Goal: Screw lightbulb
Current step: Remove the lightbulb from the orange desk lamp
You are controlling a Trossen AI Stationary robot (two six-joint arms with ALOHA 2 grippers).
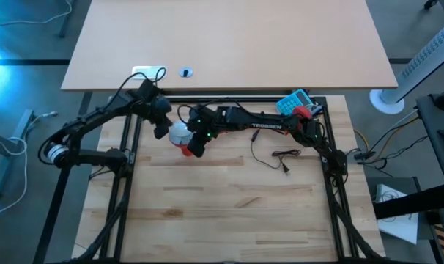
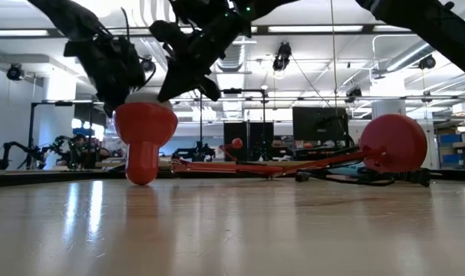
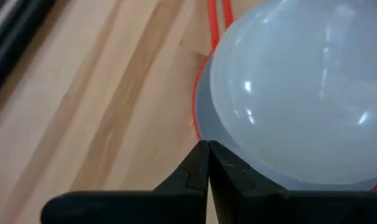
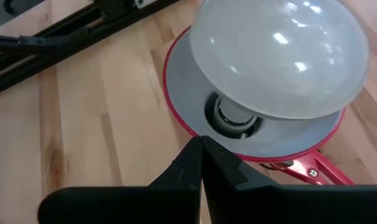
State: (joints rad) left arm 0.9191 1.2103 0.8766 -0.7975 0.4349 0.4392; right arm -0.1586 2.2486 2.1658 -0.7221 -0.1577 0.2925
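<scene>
- Wooden table (image 1: 229, 213) under me; the lightbulb (image 4: 279, 59) sits tilted in the red lamp shade (image 2: 144, 126), left of centre, its base at the socket.
- Left gripper (image 3: 207, 163) and right gripper (image 4: 201, 155) hover beside it, fingers pressed together, holding nothing.
- I judge seating is done; next, open, grasp the dome, twist.

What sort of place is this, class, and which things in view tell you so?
Probably a robotics lab or workshop. Two dark robot arms work at a wooden table around a red desk lamp holding a lightbulb, and the low view shows monitors and more equipment in a large open room under strip lights.
</scene>
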